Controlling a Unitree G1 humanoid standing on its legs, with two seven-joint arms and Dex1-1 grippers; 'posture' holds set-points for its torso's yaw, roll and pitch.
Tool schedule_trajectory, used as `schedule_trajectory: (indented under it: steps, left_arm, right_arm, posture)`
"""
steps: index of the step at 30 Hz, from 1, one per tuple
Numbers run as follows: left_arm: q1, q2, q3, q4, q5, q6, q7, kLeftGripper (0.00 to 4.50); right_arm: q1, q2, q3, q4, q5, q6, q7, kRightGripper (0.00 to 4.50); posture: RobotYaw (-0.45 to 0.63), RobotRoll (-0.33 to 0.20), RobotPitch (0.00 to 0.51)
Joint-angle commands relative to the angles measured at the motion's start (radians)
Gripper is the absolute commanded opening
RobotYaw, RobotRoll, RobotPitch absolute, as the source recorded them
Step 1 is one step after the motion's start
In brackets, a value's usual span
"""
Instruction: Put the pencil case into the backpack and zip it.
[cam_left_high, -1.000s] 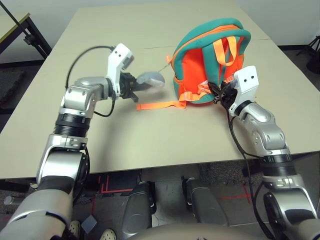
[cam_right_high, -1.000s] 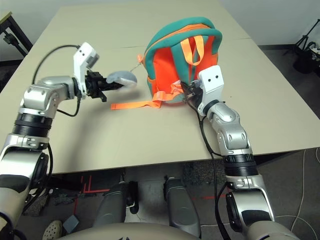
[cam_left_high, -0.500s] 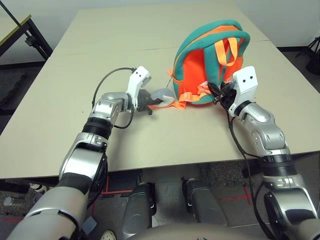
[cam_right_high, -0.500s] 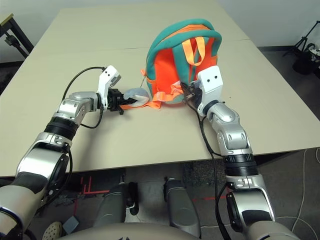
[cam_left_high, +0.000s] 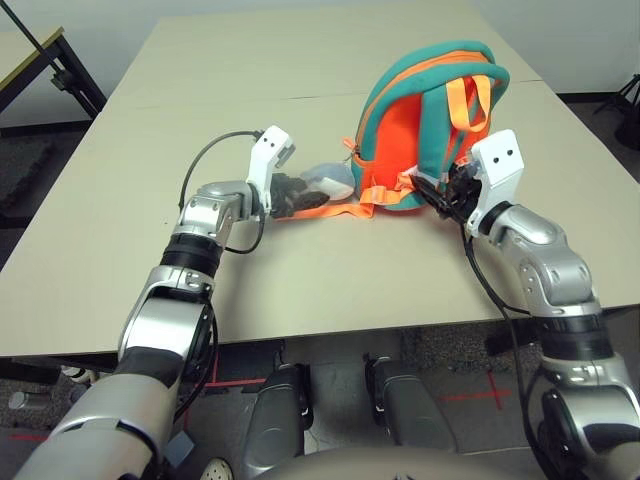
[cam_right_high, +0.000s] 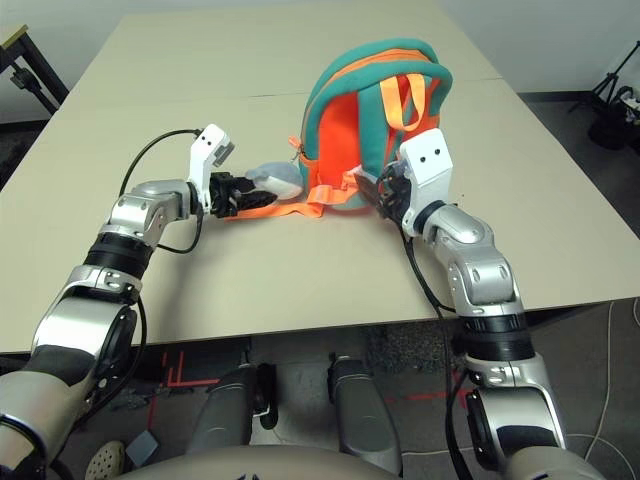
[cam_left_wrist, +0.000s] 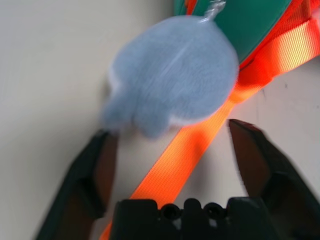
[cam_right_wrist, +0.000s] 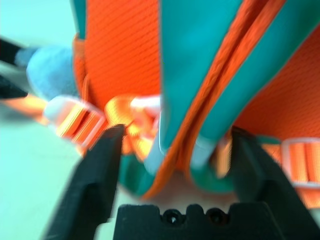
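Observation:
The orange backpack (cam_left_high: 430, 130) with teal trim stands upright on the table, its strap side facing me. Its grey-white plush charm (cam_left_high: 330, 180) lies at its left foot, beside an orange webbing strap (cam_left_wrist: 185, 160) on the table. My left gripper (cam_left_high: 298, 194) is open just left of the charm, and the strap runs between its fingers (cam_left_wrist: 97, 165). At the backpack's lower right my right gripper (cam_left_high: 442, 190) is open, with a teal padded strap (cam_right_wrist: 190, 75) between its fingers (cam_right_wrist: 107, 150). The pencil case is out of view.
The beige table (cam_left_high: 250, 60) stretches far behind and to the left of the backpack. A black frame leg (cam_left_high: 60, 70) stands off the table's far left corner, and dark stand legs (cam_right_high: 615, 90) on the floor at the right.
Both grippers have opened. The left one had the plush charm pinched two seconds ago, carried it to the backpack's foot and let it go. The backpack has shifted slightly right.

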Motion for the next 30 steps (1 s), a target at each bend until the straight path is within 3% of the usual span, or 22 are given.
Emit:
schedule_trajectory:
  steps: [1, 7, 16, 24, 30]
  left_arm:
    - [0.03, 0.018, 0.011, -0.061, -0.008, 0.038, 0.0, 4.5]
    - [0.054, 0.04, 0.029, -0.121, -0.017, 0.073, 0.0, 4.5]
    - [0.099, 0.074, 0.069, -0.204, -0.037, 0.116, 0.021, 4.5]
    - [0.185, 0.066, 0.191, -0.279, -0.093, 0.08, 0.111, 4.5]
    - [0.245, 0.04, 0.291, -0.296, -0.09, -0.041, 0.265, 4.5]
  right_arm:
    - [0.027, -0.041, -0.041, -0.095, 0.066, 0.094, 0.029, 4.46]
    - [0.065, -0.086, -0.127, -0.166, 0.135, 0.184, 0.019, 4.46]
    - [0.125, -0.102, -0.246, -0.127, 0.161, 0.171, -0.006, 4.46]
    - [0.129, -0.049, -0.323, 0.023, 0.09, 0.005, -0.126, 4.46]
    - [0.111, 0.01, -0.346, 0.126, 0.065, -0.118, -0.214, 4.46]
  posture:
    - [-0.11, 0.0, 0.146]
    - [-0.14, 0.0, 0.149]
    - [-0.15, 0.0, 0.153]
    - [-0.14, 0.0, 0.16]
    - [-0.12, 0.0, 0.161]
